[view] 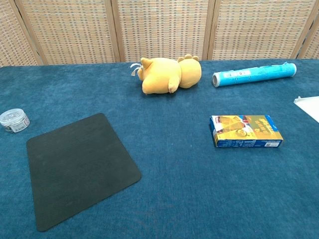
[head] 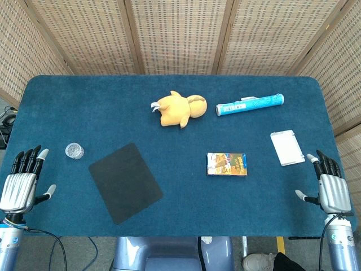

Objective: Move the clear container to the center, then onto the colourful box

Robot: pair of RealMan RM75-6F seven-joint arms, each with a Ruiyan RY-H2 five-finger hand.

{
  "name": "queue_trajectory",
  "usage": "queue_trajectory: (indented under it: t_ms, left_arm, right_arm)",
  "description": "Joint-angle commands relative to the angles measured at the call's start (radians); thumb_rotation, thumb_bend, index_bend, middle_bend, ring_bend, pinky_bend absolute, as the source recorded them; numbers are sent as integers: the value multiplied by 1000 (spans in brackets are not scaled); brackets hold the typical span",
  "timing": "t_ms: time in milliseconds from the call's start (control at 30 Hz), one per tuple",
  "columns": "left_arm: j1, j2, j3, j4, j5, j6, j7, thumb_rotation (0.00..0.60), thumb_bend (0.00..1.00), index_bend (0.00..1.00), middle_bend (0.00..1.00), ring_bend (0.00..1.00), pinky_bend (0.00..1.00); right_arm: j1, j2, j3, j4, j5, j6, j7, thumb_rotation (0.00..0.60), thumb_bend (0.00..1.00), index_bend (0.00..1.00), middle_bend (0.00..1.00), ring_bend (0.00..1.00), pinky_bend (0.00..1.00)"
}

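The clear container (head: 74,151) is a small round lidded tub sitting on the blue table at the left; the chest view has the container (view: 14,120) at its left edge. The colourful box (head: 227,164) lies flat right of centre, and the chest view shows the box (view: 246,131) at mid-right. My left hand (head: 23,180) hovers at the table's front left corner, fingers spread and empty, a short way left of and nearer than the container. My right hand (head: 330,186) hovers at the front right corner, also spread and empty. Neither hand appears in the chest view.
A dark mat (head: 124,181) lies between the container and the box. A yellow plush toy (head: 179,109) and a blue tube (head: 250,105) lie toward the back. A white card (head: 287,147) sits near the right edge.
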Motion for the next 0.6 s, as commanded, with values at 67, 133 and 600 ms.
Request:
queue_trajectory:
  t_ms: [67,133,600]
  left_arm:
    - [1,0,-1,0,0,2,1,600,268,0,0,0,0]
    - [1,1,-2,1,-2,2,-1,600,269,0,0,0,0]
    - [-1,3,-1,1,-3,-9,-12,600,266,0,0,0,0]
  right_arm:
    - [0,0,-1,1,-6,2,3,600,12,115,0,0,24]
    - [0,0,-1,1,-9,3,6,600,12,115,0,0,23]
    - [-2,5,-1,-4,-8,2,13,600,12,114,0,0,23]
